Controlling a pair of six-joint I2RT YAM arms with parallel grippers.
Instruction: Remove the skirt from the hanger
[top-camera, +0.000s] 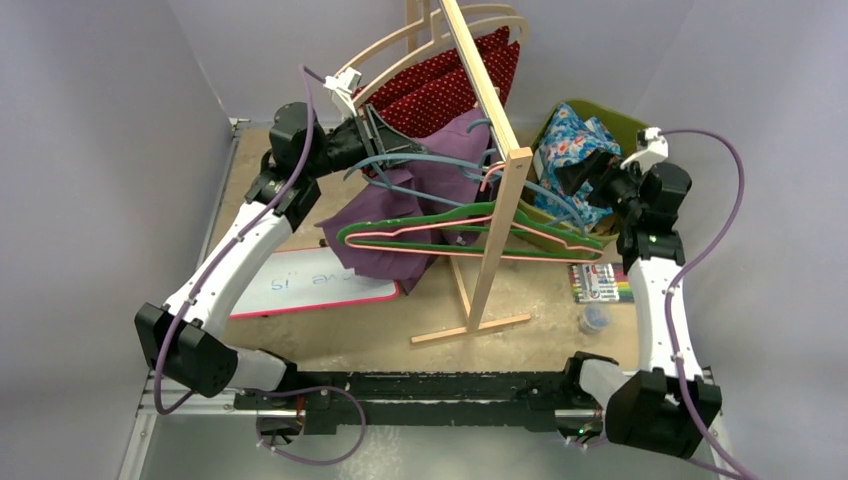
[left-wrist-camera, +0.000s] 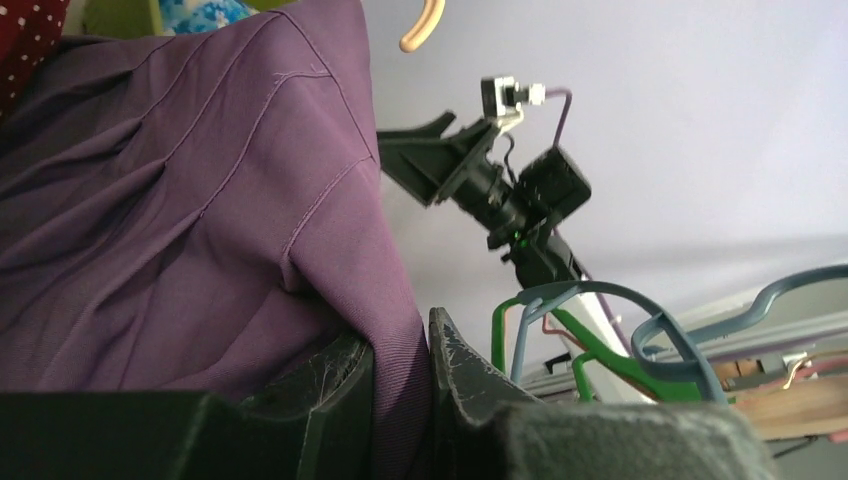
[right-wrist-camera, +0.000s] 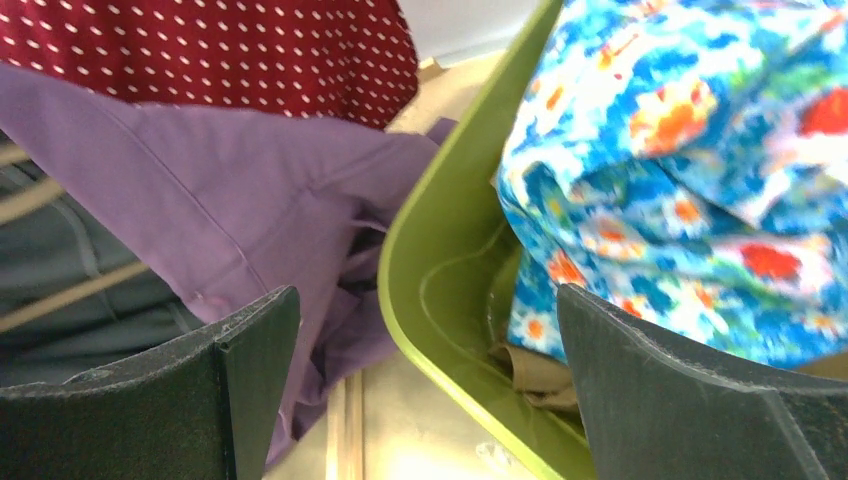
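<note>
The purple skirt (top-camera: 395, 215) hangs bunched at the left of the wooden rack (top-camera: 500, 190). A grey-blue hanger (top-camera: 425, 160) crosses its upper part, and green and pink hangers (top-camera: 450, 215) lie over its lower part. My left gripper (top-camera: 385, 135) is at the skirt's top edge. In the left wrist view it (left-wrist-camera: 400, 345) is shut on a fold of the skirt (left-wrist-camera: 180, 200). My right gripper (top-camera: 575, 175) stands open over the rim of the green bin (right-wrist-camera: 420, 280), nothing between its fingers (right-wrist-camera: 255, 350); the skirt (right-wrist-camera: 250, 180) lies just left of it.
A red dotted garment (top-camera: 450, 80) hangs on a wooden hanger behind the skirt. The green bin (top-camera: 620, 120) holds a blue floral cloth (top-camera: 575, 145). A whiteboard (top-camera: 310, 285), a marker box (top-camera: 600, 283) and a small cup (top-camera: 595, 320) lie on the table.
</note>
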